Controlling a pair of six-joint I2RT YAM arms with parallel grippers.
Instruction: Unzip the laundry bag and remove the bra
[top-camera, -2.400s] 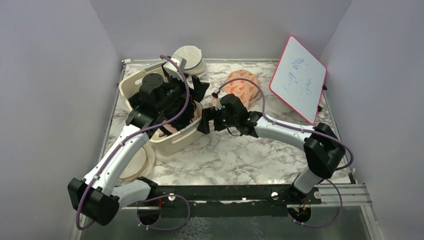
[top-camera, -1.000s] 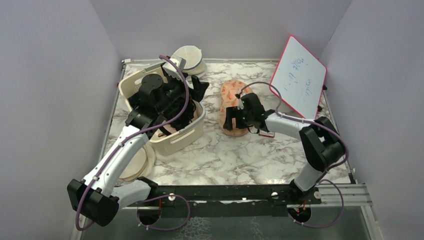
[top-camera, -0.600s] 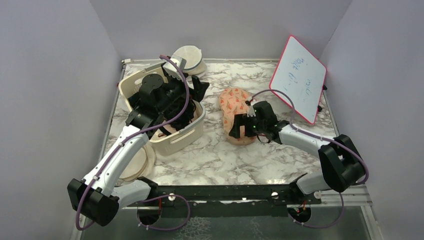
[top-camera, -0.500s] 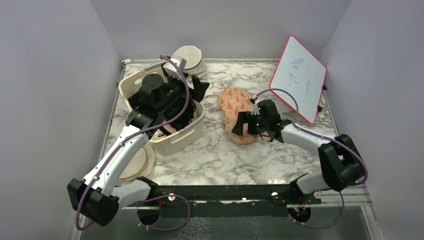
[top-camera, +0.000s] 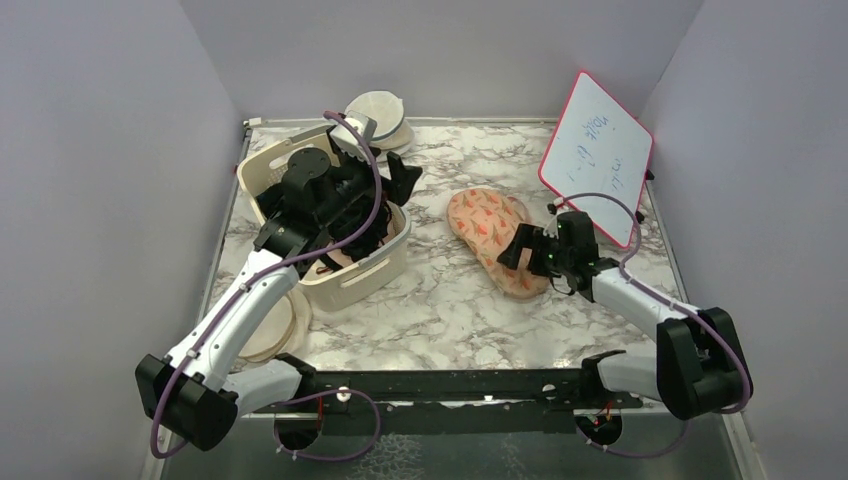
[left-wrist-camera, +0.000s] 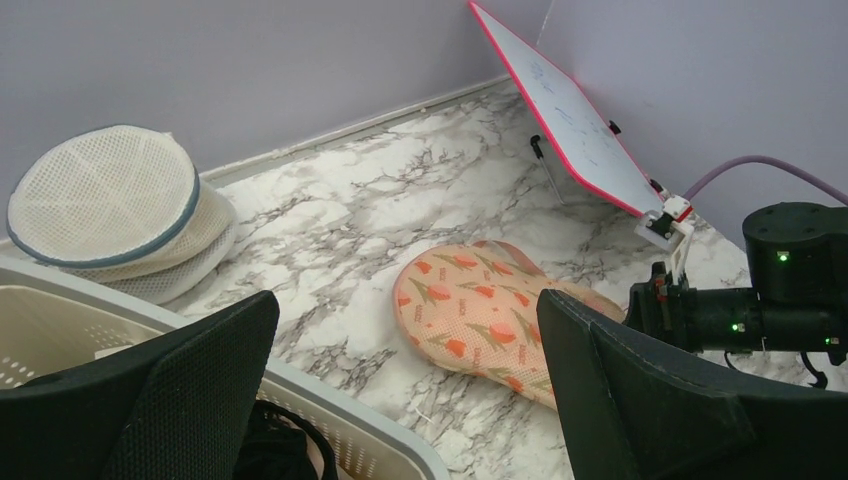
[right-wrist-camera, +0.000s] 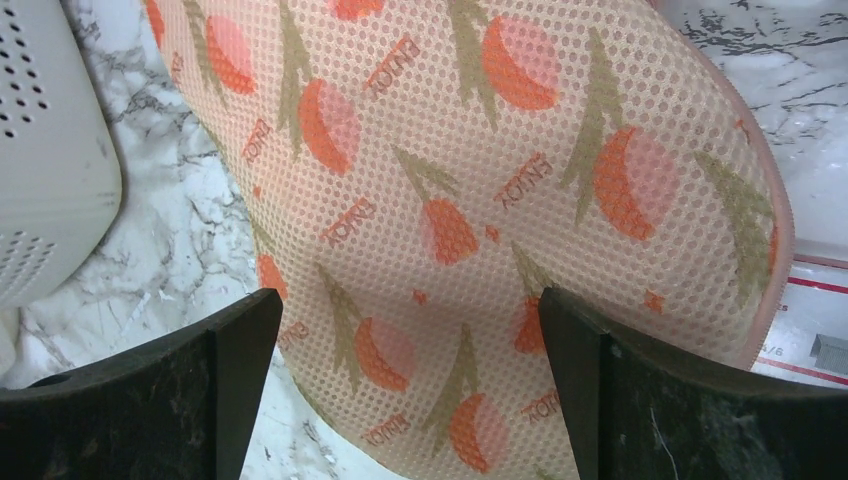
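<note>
Nearest the arm bases, on the white-and-grey marble-patterned table (top-camera: 440, 310), the right gripper (top-camera: 514, 256) is held low at the near-right end of the peach-orange, two-lobed mesh laundry bag printed with small red-and-green wedges (top-camera: 492, 236). Its jaws are spread wide, with the bag's domed surface in front of them and nothing clamped between them. The bag is laid flat in the open middle of the table, apart from the other things, and in the right wrist view its netting is seen unbroken, with only a pale pink edge trim along one side. No zip slider and no gap can be made out, so the unzipping is judged not yet begun. The plain pale pink bra is not to be seen anywhere; it is presumed to be enclosed in the bag, with its removal wholly left to do. Further back on the left, the left gripper (top-camera: 402, 184) is poised over the cream slotted plastic basket (top-camera: 350, 278), its jaws likewise wide and empty. At the far edge stand the cream-white round domed mesh cases (top-camera: 378, 112) and the red-framed whiteboard (top-camera: 597, 155).
</note>
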